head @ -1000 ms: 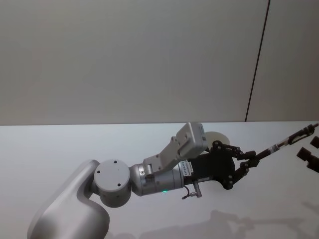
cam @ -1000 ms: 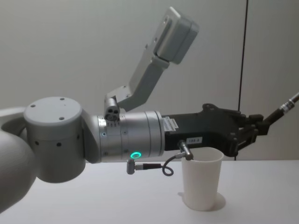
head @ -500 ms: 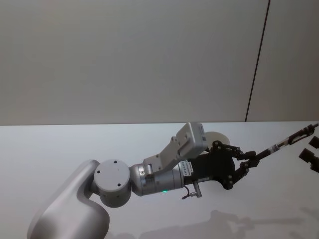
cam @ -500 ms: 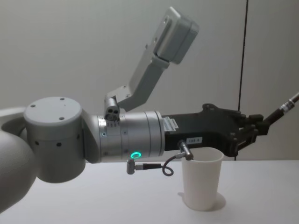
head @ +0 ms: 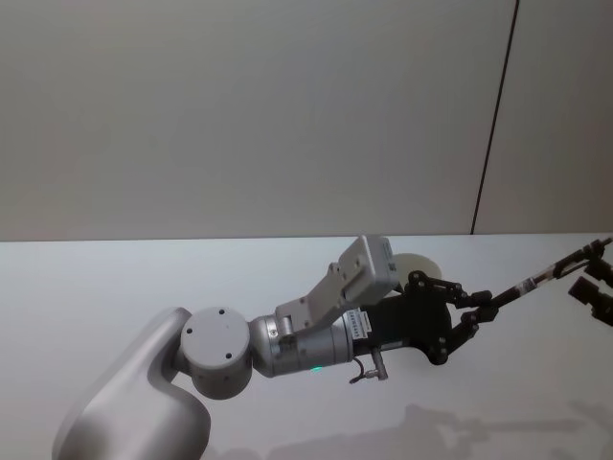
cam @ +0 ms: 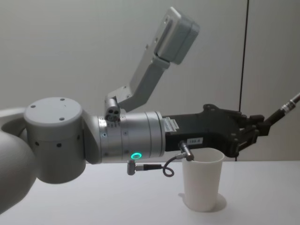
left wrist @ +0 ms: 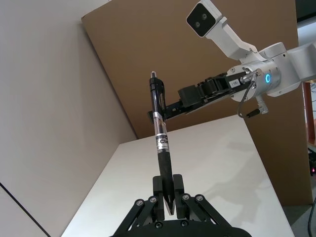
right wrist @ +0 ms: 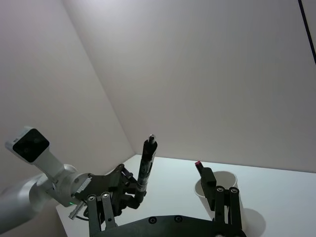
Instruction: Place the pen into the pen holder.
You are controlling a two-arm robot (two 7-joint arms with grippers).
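My left gripper (head: 482,311) is shut on the tip end of a black and clear pen (head: 541,278). The pen slants up and to the right, well above the table. In the left wrist view the pen (left wrist: 160,143) rises straight out of the closed fingers. The pen holder, a white paper cup (cam: 202,183), stands upright on the table just below and behind the left wrist; its rim (head: 419,264) peeks out past the wrist camera. My right gripper (head: 596,286) is open at the right edge, beside the pen's far end. One of its fingers (right wrist: 210,185) is in front of the cup (right wrist: 229,178).
The white table (cam: 93,204) is bare around the cup. A plain wall with a dark vertical seam (head: 493,125) stands behind. The left arm's large grey elbow (cam: 54,140) takes up the near left.
The right gripper has edged slightly up and left towards the pen's far end. The left arm, pen and cup have stayed still.
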